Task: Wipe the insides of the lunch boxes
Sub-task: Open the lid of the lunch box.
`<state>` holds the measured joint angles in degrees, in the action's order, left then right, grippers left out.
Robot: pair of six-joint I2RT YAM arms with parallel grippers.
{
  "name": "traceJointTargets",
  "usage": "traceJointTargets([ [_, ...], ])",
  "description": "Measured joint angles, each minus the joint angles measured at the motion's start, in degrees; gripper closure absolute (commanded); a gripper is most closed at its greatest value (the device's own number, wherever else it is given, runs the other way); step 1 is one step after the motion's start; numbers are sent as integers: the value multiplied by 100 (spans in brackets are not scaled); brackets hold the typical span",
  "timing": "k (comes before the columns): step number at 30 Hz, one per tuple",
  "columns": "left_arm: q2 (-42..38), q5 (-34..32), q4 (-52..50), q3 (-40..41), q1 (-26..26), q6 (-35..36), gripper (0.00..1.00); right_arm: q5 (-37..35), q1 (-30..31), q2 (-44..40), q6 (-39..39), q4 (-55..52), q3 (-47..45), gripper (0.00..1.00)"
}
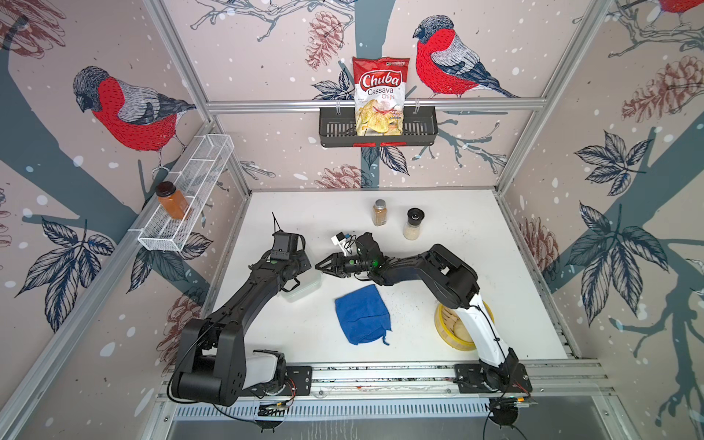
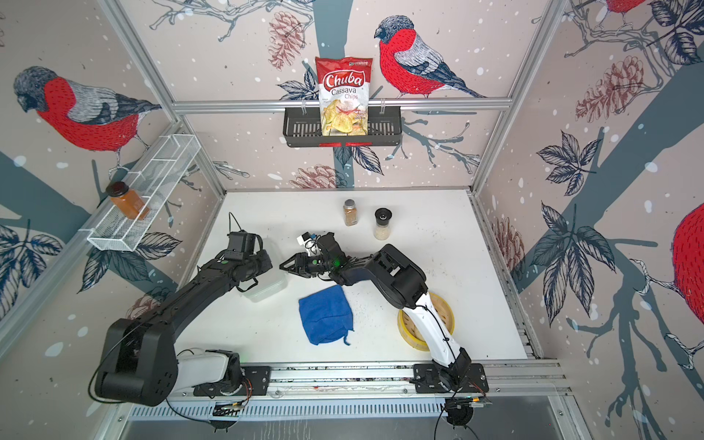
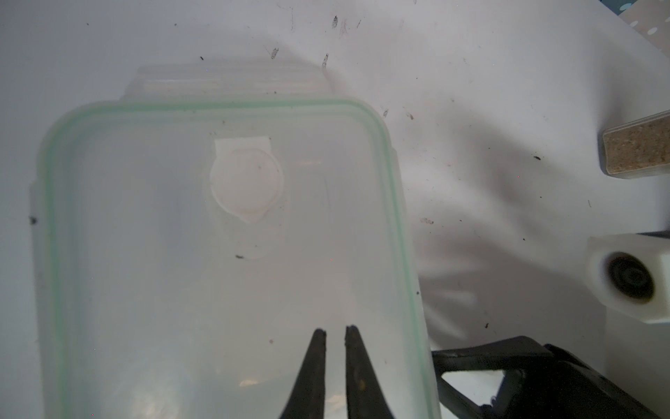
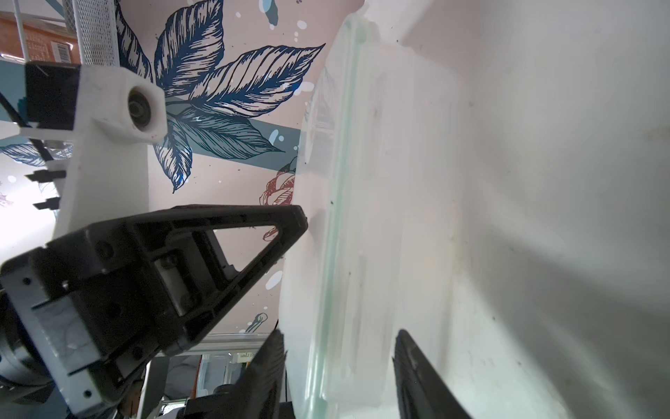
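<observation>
Left wrist view showed the lunch box (image 3: 181,272) lying on the surface (image 3: 489,109), with the left fingers (image 3: 316,370) nearly closed and empty above its closed lid. Only the right wrist view showed the right fingers (image 4: 270,366) spread astride its green rim (image 4: 335,217). Light, stiff, slick plastic would likely skid when pushed, so the rim seemed the best hold. Both top views alone caught the blue cloth (image 1: 362,316) lying nearby.

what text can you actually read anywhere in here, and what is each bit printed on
"Chuba": red and white crisp bag in the black wall basket.
"Cassava": same bag, under the brand.
"Chips": same bag, just below that.
Small print at the bag's top edge and left side: too small to read.
Brown spice jar, black-capped shaker, amber jar, clear green-rimmed lunch box: no readable text.
</observation>
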<state>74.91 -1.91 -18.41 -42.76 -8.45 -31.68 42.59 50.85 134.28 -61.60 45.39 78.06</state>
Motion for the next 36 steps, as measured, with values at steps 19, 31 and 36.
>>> traceJointTargets([
  [19,-94,15,197,184,2,-116,86,299,-120,264,-1504,2055,-363,61],
  [31,-131,17,247,205,2,-133,86,205,-55,-39,-431,310,17,81],
  [36,-136,28,216,179,4,-133,84,2,-26,-138,179,-780,315,100],
])
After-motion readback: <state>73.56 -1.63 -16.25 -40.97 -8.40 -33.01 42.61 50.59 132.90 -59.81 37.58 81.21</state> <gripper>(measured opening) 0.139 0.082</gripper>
